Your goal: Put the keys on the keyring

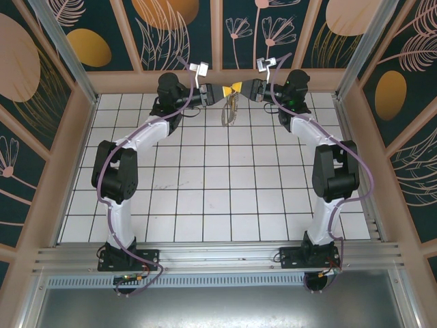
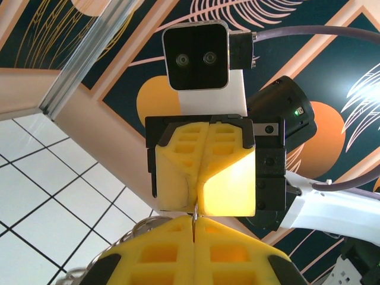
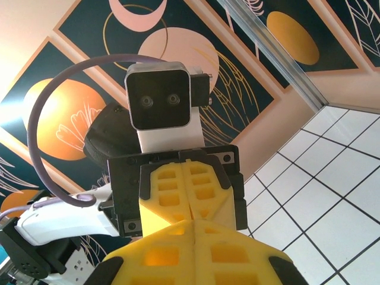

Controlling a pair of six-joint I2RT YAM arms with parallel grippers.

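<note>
Over the far edge of the tiled table (image 1: 205, 205), the left arm (image 1: 119, 179) and right arm (image 1: 334, 171) reach up and meet tip to tip. The left gripper (image 1: 220, 91) has its yellow fingers pressed together, and so does the right gripper (image 1: 239, 87), nose against nose. The keyring (image 1: 230, 111) hangs in the air just below that meeting point. In the left wrist view a metal sliver (image 2: 194, 222) sits pinched in the left fingers' seam; I cannot tell whether it is key or loop wire. The keyring is being passed from the right gripper to the left, with no key visibly joined.
</note>
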